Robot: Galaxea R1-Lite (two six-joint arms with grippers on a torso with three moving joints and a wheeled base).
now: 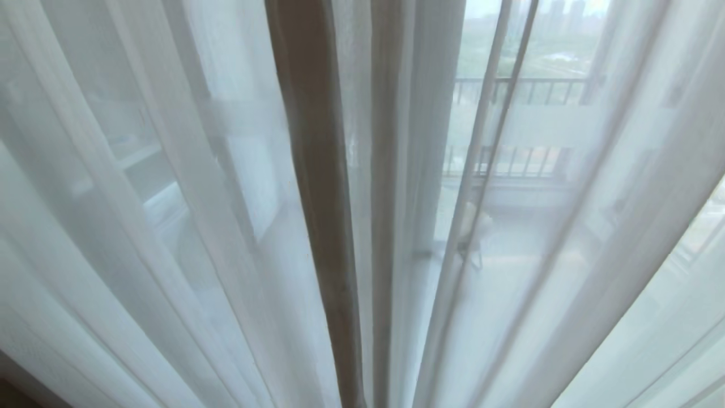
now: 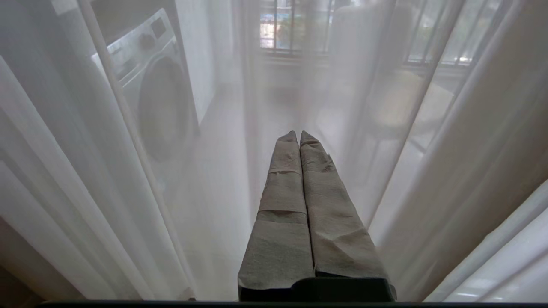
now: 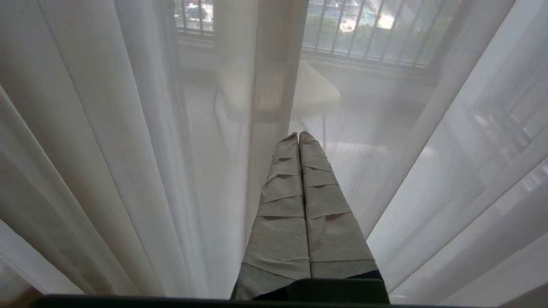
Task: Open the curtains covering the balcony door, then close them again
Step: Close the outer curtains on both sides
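Sheer curtains [image 1: 170,226] drawn shut across the whole head view, balcony door [image 1: 308,170] frame behind. Opening step not started. Left end effector [image 2: 298,136] and right end effector [image 3: 298,136] clenched, empty, near the fabric. Next: part fingers, grab a fold.

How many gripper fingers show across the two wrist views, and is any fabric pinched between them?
4. Two tape-wrapped fingers of the left gripper pressed together, two more on the right gripper. Nothing pinched; thin see-through white sheer curtains hang beyond. Neither arm shows in the head view.
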